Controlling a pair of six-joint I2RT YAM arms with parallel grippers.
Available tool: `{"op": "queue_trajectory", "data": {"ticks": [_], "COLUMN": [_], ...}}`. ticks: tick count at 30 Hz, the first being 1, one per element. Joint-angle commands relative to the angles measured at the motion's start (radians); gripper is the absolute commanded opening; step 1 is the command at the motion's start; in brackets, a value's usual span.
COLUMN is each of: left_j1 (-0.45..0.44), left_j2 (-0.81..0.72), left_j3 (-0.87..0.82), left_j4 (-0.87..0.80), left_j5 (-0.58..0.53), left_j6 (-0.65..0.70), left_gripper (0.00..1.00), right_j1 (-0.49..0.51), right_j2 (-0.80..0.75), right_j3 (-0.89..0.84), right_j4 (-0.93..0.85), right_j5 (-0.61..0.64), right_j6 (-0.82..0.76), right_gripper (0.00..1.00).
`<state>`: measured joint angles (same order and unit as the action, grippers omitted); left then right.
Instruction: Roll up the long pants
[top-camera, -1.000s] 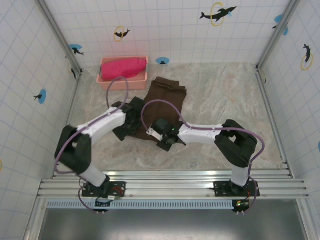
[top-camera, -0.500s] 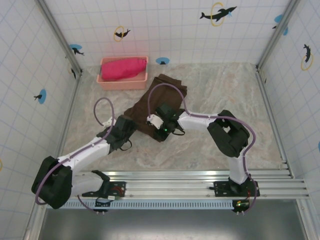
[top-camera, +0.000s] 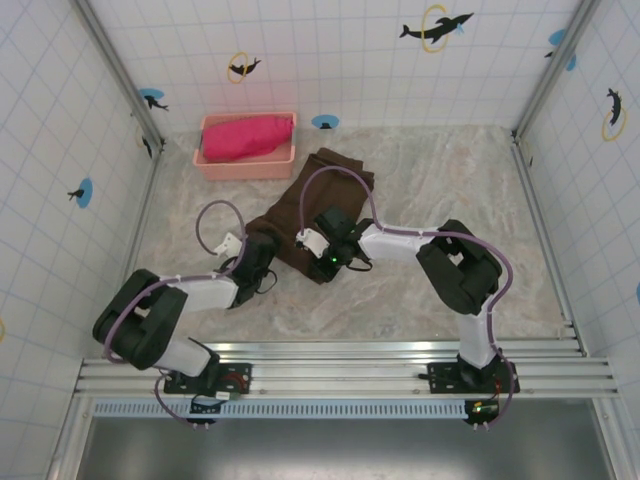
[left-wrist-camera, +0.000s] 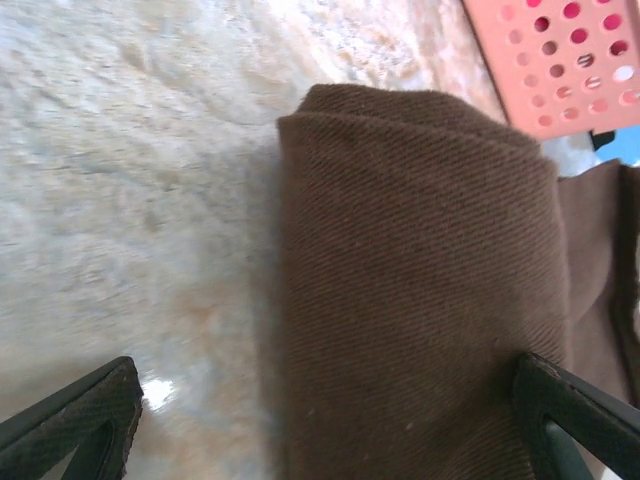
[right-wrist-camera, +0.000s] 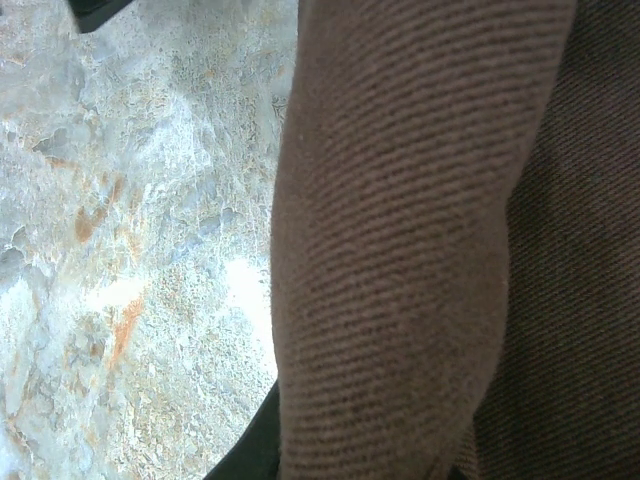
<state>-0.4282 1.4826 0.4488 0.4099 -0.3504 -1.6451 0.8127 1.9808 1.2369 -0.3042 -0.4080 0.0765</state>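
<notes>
Left gripper (top-camera: 262, 258) sits low on the marble-patterned table (top-camera: 450, 200), and its wrist view shows the two dark fingers (left-wrist-camera: 85, 415) spread wide: one rests on bare table, while the other touches the brown cloth. Between them lies the rolled near end of the long pants (top-camera: 318, 205), a thick fold of plain twill weave. Behind it, at the rear left of the table, stands a pink perforated basket (top-camera: 215, 165) holding a bright pink-red cloth (top-camera: 245, 135). The pants stretch from beside that basket's right end diagonally toward the arms, flat at the far end and rolled at the near end. Right gripper (top-camera: 328, 262) presses in at the right side of that roll, just beside the left one. Its wrist camera sees the roll close up, with a dark finger (right-wrist-camera: 250, 455) showing under the cloth's lower edge; the jaws are nearly closed, most likely on the cloth. On the tiled back wall a dolphin decal (top-camera: 437, 27) leaps through a yellow ring.
</notes>
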Motion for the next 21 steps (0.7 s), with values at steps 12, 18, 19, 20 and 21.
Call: {"op": "queue_trajectory", "data": {"ticks": [12, 18, 19, 20, 21], "left_j1": [-0.001, 0.001, 0.001, 0.003, 0.004], "left_j2": [0.043, 0.209, 0.246, 0.276, 0.308], "left_j3": [0.059, 0.030, 0.019, 0.012, 0.005], "left_j4": [-0.241, -0.066, -0.011, 0.018, 0.047], "left_j5": [0.030, 0.058, 0.065, 0.077, 0.085], "left_j6": [-0.074, -0.108, -0.113, -0.134, -0.155], "left_gripper": [0.91, 0.42, 0.14, 0.00, 0.00], "right_j1": [0.003, 0.003, 0.003, 0.002, 0.001], "right_j2": [0.104, 0.094, 0.092, 0.090, 0.089], "right_j3": [-0.056, -0.048, -0.047, -0.047, -0.045], "right_j4": [-0.261, -0.282, -0.286, -0.288, -0.293], "right_j5": [0.062, 0.055, 0.057, 0.056, 0.057], "right_j6": [-0.023, -0.023, -0.024, -0.026, -0.027], "right_gripper": [0.00, 0.00, 0.00, 0.00, 0.00]}}
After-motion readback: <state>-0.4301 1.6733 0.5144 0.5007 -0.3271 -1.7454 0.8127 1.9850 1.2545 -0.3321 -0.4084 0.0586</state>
